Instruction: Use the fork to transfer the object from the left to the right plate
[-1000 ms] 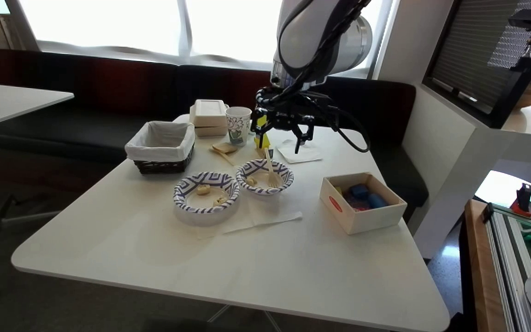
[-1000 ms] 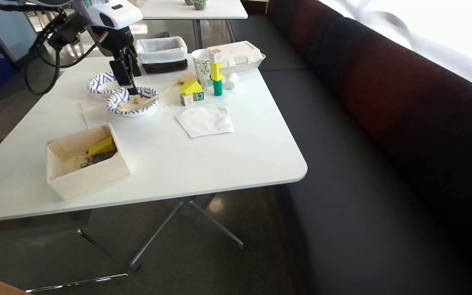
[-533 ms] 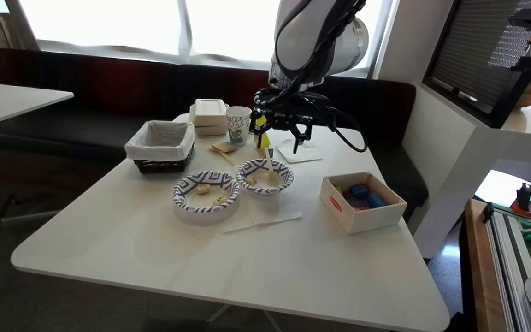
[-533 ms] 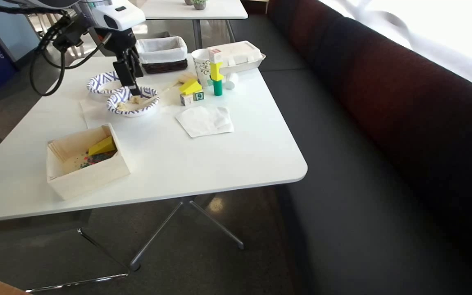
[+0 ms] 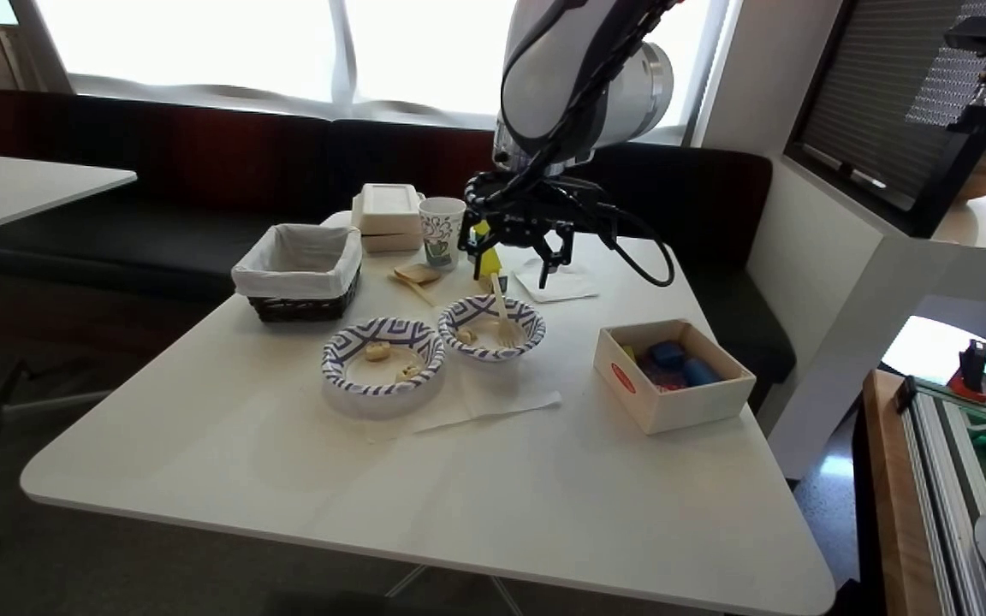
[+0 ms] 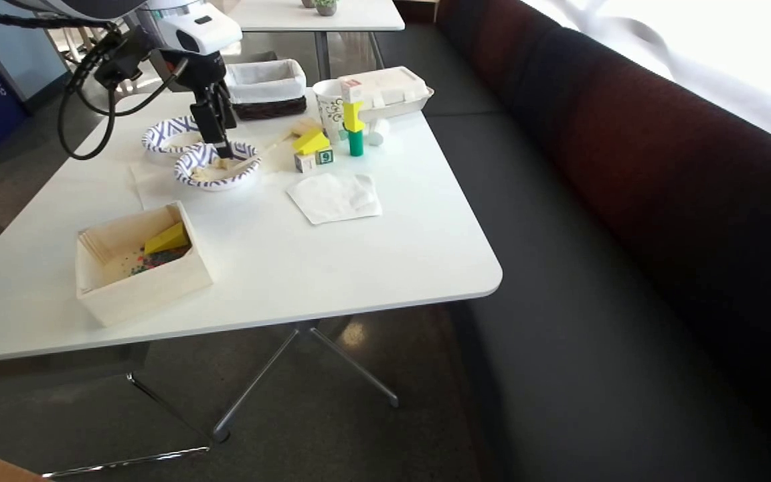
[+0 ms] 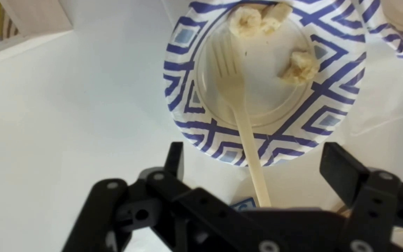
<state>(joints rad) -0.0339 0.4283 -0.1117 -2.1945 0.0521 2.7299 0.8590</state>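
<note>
Bright windows [image 5: 185, 51] stand behind a dark padded seat [image 5: 159, 162], and a white counter [image 5: 288, 488] sits in front of it. On the counter, a blue-and-white patterned bowl [image 7: 327, 120] holds the fork [image 7: 242, 122], its tines down in the bowl and its handle slanting out over the rim. Three chunks of banana [image 7: 246, 21] lie in there too: two together by the tips of the tines, one off to the side. A second bowl [image 5: 339, 355] with the same pattern sits right next to it, with a couple more chunks inside; whether the rims touch is hard to tell.

Over the fork hangs the claw [image 7: 253, 161], spread wide, its two fingers well apart, with the handle between them in the wrist view and touching neither. A small letter block [image 7: 244, 204] shows just beside the handle there.

Around these stand a wooden box [image 5: 698, 411] with coloured blocks [image 5: 667, 353] inside, a lined basket [image 5: 300, 310], a paper cup [image 5: 442, 222], a pale carton [image 5: 390, 210] and a green-and-yellow stack [image 6: 353, 120]. A wooden spoon [image 5: 416, 275] lies near the cup, and a white napkin [image 6: 335, 197] lies on the counter, apart from the bowls.
</note>
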